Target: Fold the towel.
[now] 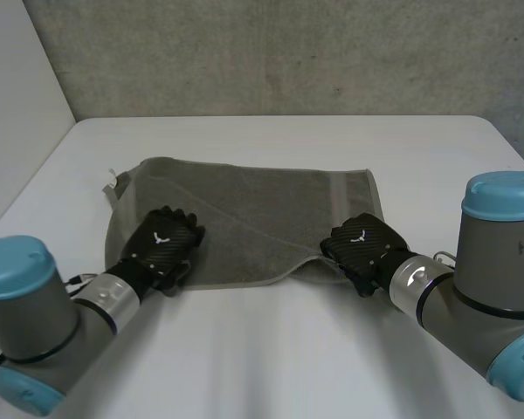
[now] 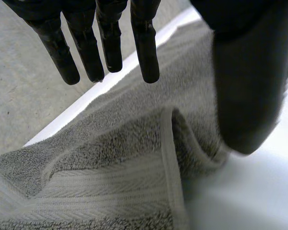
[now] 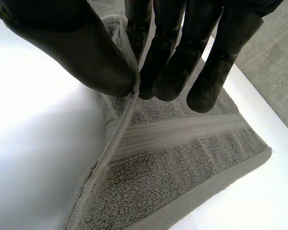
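Observation:
A grey-green towel (image 1: 253, 218) lies folded across the middle of the white table (image 1: 271, 349). My left hand (image 1: 162, 244) is over the towel's near left corner with its fingers (image 2: 108, 43) straight and apart from the thumb, holding nothing. Below them the towel (image 2: 125, 158) lies loose with a small raised fold. My right hand (image 1: 367, 249) is at the near right corner. Its thumb and fingers (image 3: 170, 57) pinch the towel's edge (image 3: 129, 110), which rises off the table towards them.
A grey wall (image 1: 288, 52) stands behind the table's far edge. A white tag (image 1: 110, 183) sticks out at the towel's far left corner. Bare table lies in front of the towel and around it.

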`<state>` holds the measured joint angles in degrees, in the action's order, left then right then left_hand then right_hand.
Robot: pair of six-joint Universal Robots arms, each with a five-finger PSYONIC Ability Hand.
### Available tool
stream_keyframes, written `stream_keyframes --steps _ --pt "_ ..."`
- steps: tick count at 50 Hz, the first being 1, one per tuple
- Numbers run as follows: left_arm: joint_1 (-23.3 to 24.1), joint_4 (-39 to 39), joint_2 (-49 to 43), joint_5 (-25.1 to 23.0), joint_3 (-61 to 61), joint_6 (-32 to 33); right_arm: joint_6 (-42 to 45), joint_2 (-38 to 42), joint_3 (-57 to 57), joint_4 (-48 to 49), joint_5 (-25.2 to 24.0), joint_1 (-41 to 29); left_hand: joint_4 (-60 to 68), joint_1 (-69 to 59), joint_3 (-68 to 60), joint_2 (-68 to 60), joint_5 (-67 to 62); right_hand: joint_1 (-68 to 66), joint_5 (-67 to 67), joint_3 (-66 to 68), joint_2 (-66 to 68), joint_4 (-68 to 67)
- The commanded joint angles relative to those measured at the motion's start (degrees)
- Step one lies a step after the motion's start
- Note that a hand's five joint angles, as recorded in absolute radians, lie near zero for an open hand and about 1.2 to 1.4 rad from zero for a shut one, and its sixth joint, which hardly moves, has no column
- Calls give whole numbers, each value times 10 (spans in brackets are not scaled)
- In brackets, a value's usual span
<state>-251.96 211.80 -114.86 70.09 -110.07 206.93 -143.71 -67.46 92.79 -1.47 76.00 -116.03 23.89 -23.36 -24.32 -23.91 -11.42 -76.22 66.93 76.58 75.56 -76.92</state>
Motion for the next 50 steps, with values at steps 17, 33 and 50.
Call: stream_keyframes --steps 17,33,50 --pt "14 27 -82 21 63 52 1 7 7 7 0 0 11 -16 -7 -11 -36 -38 31 34 44 -31" --pt "4 27 -57 23 52 80 2 21 6 9 0 0 95 -101 -91 -95 -120 -38 31 34 44 -31" --pt "-25 22 -31 16 24 78 4 22 6 9 0 1 82 -87 -78 -82 -107 -38 31 34 44 -31"
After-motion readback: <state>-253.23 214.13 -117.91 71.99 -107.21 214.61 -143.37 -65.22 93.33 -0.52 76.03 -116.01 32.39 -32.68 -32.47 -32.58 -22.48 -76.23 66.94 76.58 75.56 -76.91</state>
